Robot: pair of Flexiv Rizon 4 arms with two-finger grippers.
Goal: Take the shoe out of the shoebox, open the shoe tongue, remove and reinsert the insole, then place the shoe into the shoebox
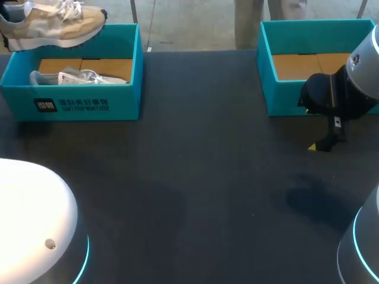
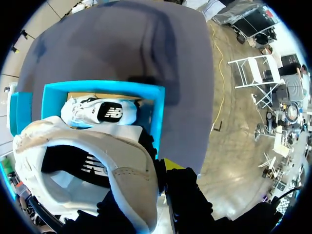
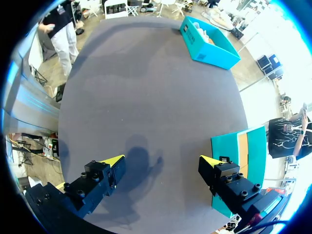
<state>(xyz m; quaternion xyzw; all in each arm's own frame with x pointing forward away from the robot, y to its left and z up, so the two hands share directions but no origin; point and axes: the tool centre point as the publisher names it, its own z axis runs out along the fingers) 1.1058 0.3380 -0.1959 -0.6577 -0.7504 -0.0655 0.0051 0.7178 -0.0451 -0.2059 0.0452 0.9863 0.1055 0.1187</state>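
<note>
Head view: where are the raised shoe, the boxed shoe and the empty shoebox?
raised shoe [image 1: 65, 26], head view, on its beige side.
boxed shoe [image 1: 77, 77], head view, on its white upper.
empty shoebox [image 1: 284, 97], head view, on its front wall.

— What do the arms look like on your feed?
— At the near left corner of the table [image 1: 195, 177], my left arm [image 1: 29, 219] is a glossy white dome with a cyan light ring low on it and one small round hole. At the table's right edge, my right arm [image 1: 367, 65] is silver-grey, also cyan-ringed.
— And the grippers?
— Matte black. Over the table, my right gripper [image 3: 162, 160] has blocky fingers [image 3: 92, 187] dotted with socket screws, ending in yellow wedge tips. My left gripper [image 2: 161, 190] shows one yellow tip.
</note>
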